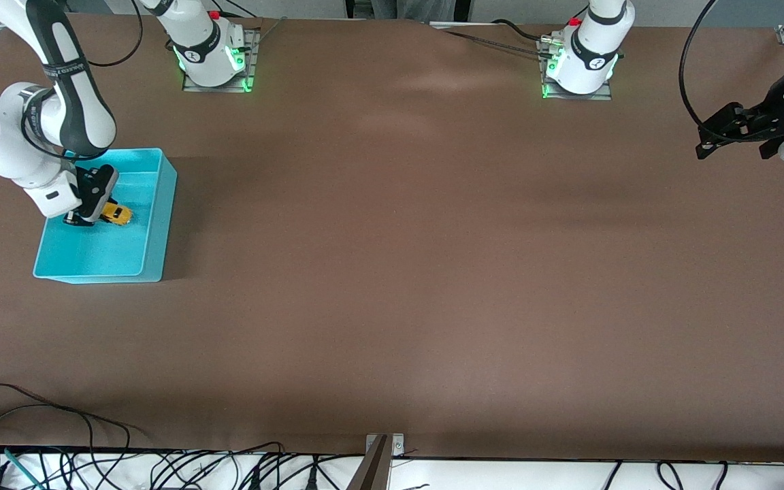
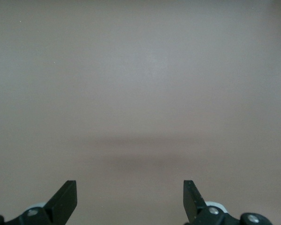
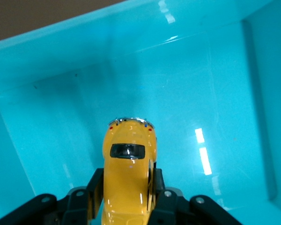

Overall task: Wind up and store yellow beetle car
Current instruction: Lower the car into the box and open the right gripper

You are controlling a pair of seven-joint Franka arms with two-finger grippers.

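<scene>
The right gripper (image 3: 126, 187) has its two black fingers (image 3: 91, 187) pressed against the sides of the yellow beetle car (image 3: 128, 161), clamping the rounded body across its width so the roof and dark window face up and one chrome bumper end points away from the wrist. This side grip keeps the wheels free underneath, which would suit setting the toy down flat. The car hangs inside the turquoise bin (image 1: 160, 204), low over its floor; whether the wheels touch the floor cannot be told. In the front view the car (image 1: 118, 214) shows just beside the gripper (image 1: 89, 207), roughly midway along the bin's length. The bin sits at the right arm's end of the brown table (image 1: 433, 272), close to that end's edge, so the storing arm needs only a short reach. Judging by this, the car looks ready for release, with storing nearly done. The left gripper (image 2: 130, 199) waits with its fingers spread wide and nothing between them, over bare table near the corner by the left arm's base, held well apart from the bin, probably to stay out of the working arm's way.
</scene>
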